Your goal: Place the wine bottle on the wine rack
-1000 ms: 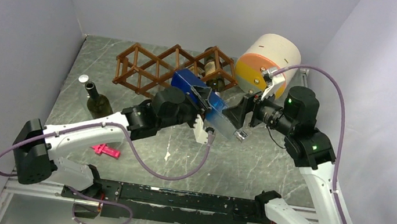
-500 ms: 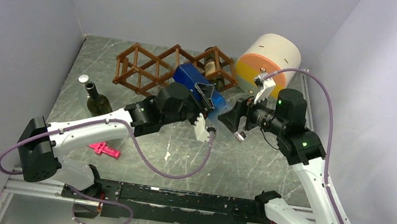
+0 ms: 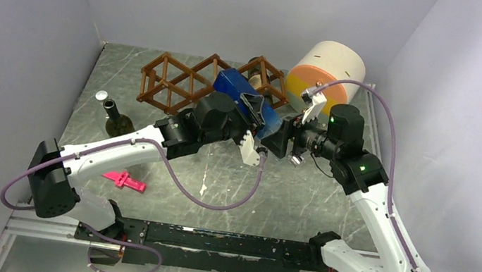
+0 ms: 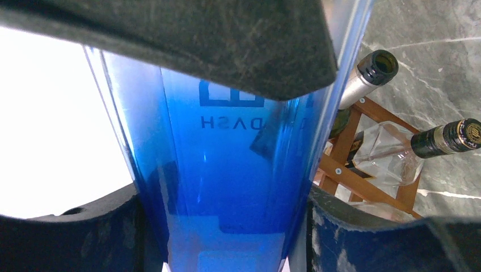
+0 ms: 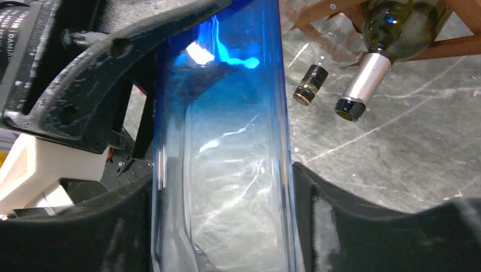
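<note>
The left gripper [image 4: 222, 229], half spread, pinches the blue wine bottle [image 3: 236, 90], while the right gripper [image 5: 222, 226], spread wider, presses both sides of its paler end.

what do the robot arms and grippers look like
Both have white links and bulky black joints: left arm, right arm. A purple cable loops loosely along each. Small green lights glow on the right arm's joints. The left gripper and right gripper have dark, wedge-shaped, scuffed fingers.
</note>
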You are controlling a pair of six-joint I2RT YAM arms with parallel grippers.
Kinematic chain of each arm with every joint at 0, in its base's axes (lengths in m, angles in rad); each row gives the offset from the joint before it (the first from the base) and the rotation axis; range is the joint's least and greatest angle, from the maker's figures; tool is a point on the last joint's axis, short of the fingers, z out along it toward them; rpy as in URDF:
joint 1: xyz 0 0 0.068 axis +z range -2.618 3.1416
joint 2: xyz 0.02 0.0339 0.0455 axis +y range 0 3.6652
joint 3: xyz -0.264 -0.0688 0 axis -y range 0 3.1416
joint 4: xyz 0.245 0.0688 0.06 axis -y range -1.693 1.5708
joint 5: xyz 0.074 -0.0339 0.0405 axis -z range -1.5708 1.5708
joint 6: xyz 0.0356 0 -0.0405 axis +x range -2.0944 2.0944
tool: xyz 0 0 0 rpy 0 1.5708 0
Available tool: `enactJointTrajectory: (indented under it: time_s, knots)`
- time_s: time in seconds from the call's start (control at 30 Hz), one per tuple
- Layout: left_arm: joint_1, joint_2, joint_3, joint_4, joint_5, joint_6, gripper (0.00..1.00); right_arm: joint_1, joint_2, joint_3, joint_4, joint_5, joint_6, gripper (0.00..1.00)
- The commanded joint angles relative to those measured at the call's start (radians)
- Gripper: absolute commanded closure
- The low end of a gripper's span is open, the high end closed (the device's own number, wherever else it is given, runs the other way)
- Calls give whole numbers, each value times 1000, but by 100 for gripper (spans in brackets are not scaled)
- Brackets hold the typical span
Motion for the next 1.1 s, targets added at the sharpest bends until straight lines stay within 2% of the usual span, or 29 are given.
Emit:
enactJointTrajectory:
  time_s: [0.0,0.17,0.2,0.23,0.27,0.33,0.37,0.4,0.43,0.67,0.77,0.97,1.07]
  knots:
    - [1,-34,74,174,-12,-16,93,15,-2,-7,13,13,13,36]
    - [1,-39,74,169,-3,-59,93,17,-18,-4,24,48,26,73]
    - [1,-44,63,192,-6,-61,91,17,-20,-2,27,57,26,85]
    - [1,-50,52,212,-7,-70,84,17,-23,1,30,66,29,93]
    - [1,-54,44,226,-5,-81,74,17,-31,-1,37,73,33,100]
    - [1,-65,35,227,6,-107,49,17,-46,-1,54,94,43,100]
    - [1,-68,34,218,10,-126,34,17,-52,0,62,108,48,100]
    - [0,-70,35,210,14,-146,7,16,-60,2,70,121,53,100]
    - [1,-70,38,192,20,-167,0,17,-68,3,79,135,61,100]
    - [0,-57,11,149,36,-277,1,17,-106,27,138,278,98,100]
    - [1,-63,38,86,90,-352,1,17,-105,43,138,340,107,100]
    - [4,-133,-7,186,129,-533,1,17,-116,30,171,357,122,100]
    - [4,-167,-24,299,-2,-735,1,17,-119,16,188,344,130,100]
